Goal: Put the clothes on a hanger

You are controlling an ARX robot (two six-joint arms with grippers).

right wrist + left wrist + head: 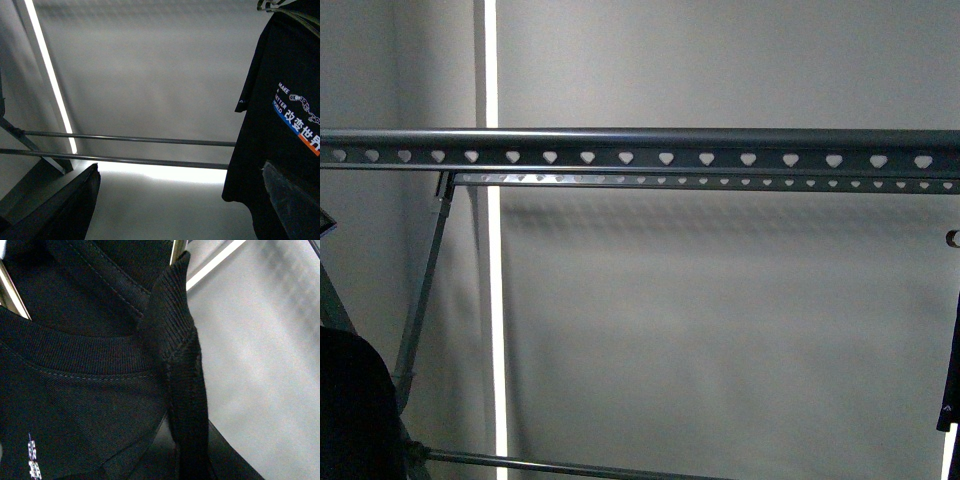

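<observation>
Your right gripper (179, 167) has its jaws wide apart with nothing between them. The black T-shirt (280, 125) hangs at the right, below the heart-holed top rails of the drying rack (640, 140). Only a strip of it shows at the right edge of your front view. The left wrist camera sits close against a black ribbed collar (100, 352), and you cannot tell how the left gripper stands.

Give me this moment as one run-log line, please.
shirt: hanging, print showing | collar: close to left wrist camera | rack: top rails bare in front view | left gripper: state unclear | right gripper: open, empty
</observation>
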